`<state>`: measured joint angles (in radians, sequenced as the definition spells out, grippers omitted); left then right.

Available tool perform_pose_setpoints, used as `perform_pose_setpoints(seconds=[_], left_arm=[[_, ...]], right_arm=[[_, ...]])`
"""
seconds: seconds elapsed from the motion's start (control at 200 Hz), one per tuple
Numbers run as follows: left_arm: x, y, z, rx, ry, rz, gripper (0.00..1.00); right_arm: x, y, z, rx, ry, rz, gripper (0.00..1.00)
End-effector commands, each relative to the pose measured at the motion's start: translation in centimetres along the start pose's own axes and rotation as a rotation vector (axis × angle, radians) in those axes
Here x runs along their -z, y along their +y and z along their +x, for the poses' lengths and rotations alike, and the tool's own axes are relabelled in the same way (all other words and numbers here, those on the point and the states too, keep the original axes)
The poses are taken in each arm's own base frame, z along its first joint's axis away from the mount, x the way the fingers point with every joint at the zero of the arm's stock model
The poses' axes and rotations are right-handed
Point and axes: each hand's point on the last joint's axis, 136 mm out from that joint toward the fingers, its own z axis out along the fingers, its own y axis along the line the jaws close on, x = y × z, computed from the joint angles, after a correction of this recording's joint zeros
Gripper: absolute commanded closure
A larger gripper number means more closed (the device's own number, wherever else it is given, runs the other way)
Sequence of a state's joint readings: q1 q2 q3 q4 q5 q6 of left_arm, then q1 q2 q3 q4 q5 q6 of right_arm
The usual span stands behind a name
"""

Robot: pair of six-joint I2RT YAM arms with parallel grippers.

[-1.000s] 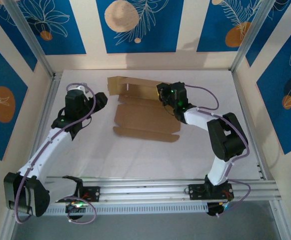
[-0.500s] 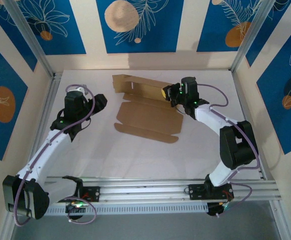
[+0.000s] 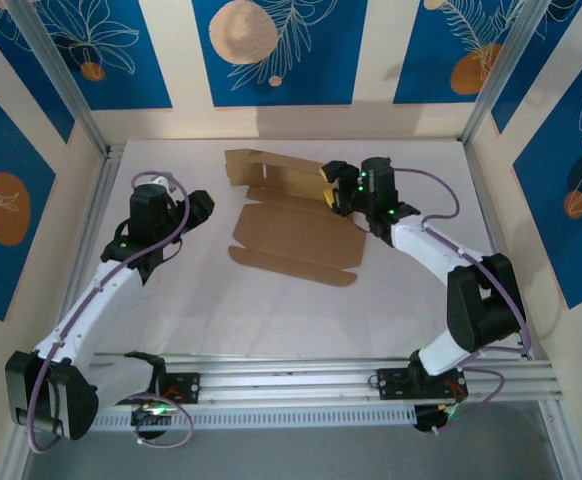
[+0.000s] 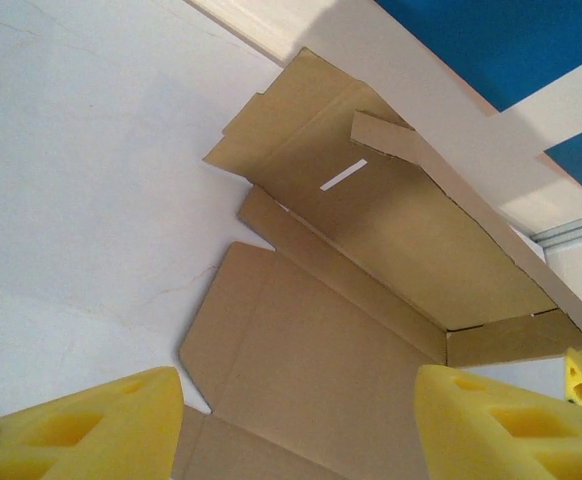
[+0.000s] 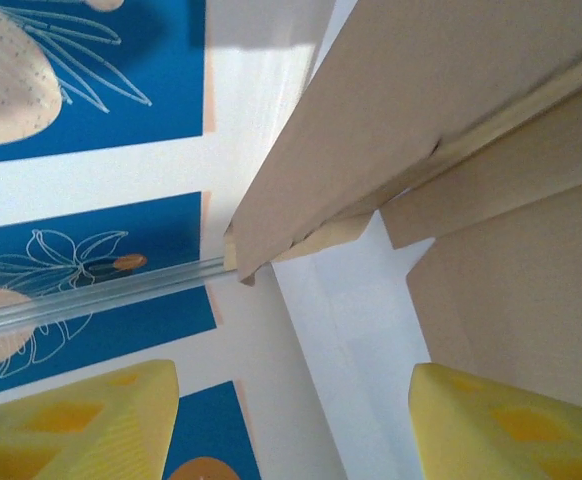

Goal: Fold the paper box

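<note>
Paper box (image 3: 293, 238) partly folded: with both pairs of jaws standing apart, we'd seat the right gripper (image 3: 331, 190) squarely on the raised rear wall (image 3: 281, 178), left gripper (image 3: 202, 203) staying clear.

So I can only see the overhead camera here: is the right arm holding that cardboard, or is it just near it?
Observer: Just near it. In the right wrist camera the right fingers stand apart with nothing between them, and the raised edge of the cardboard box lies beyond them.
Visitor: And the other arm?
Observer: The left fingers are apart and empty too, with the box's flat panel ahead of them.
Visitor: Anything about the box I'd miss from above?
Observer: At the right end of its raised back section, a short end flap stands up and forms a corner with it.
</note>
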<state>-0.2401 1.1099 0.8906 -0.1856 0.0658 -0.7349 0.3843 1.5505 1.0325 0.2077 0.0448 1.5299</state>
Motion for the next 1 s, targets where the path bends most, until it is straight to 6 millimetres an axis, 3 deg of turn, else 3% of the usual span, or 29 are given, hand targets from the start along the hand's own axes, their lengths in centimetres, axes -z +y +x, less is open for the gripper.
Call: perform_pose_setpoints(seconds=[0.0, 0.285, 0.55, 0.71, 0.995], left_arm=[[0.8, -0.3, -1.3, 0.015, -0.063, 0.019, 0.37], [1.1, -1.5, -1.8, 0.042, -0.08, 0.074, 0.37], [1.0, -2.0, -1.6, 0.063, -0.074, 0.112, 0.38], [1.0, -2.1, -1.5, 0.057, -0.068, 0.116, 0.38], [1.0, -2.3, -1.6, 0.06, -0.069, 0.128, 0.39]], right_arm=[[-0.7, 0.1, -1.3, -0.067, -0.234, -0.047, 0.34], [-5.6, 0.0, -1.2, -0.108, -0.365, -0.08, 0.34], [-8.9, 0.3, -2.8, -0.129, -0.414, -0.205, 0.5], [-9.5, 1.1, -3.3, -0.126, -0.378, -0.256, 0.6], [-8.2, 0.5, -1.0, -0.14, -0.266, -0.268, 0.66]])
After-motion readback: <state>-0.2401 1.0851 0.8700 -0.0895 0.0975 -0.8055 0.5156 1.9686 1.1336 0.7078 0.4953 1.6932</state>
